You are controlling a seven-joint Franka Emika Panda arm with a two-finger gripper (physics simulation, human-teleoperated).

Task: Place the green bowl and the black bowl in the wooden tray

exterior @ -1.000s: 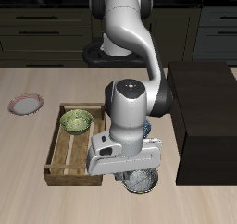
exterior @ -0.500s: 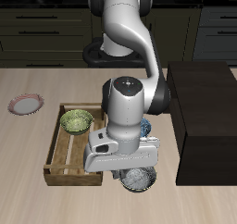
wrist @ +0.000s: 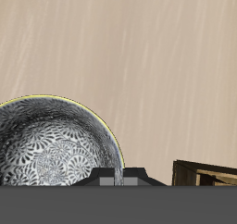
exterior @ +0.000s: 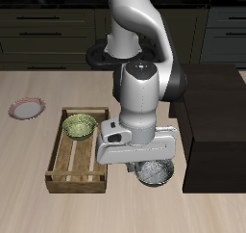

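Round black bowl (wrist: 56,144), grey-white mottled inside, held under the gripper (exterior: 137,158); slatted wooden tray (exterior: 60,166) at nine o'clock holds the olive green bowl (exterior: 79,126); claw's grip: on the black bowl.

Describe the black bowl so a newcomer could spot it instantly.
Start at the wooden tray on the table; the black bowl is held off the tabletop just outside the tray's right side, directly under the gripper, beside the dark box. Its rim is yellow and its inside is mottled grey-white, unlike the green bowl, which lies inside the tray.
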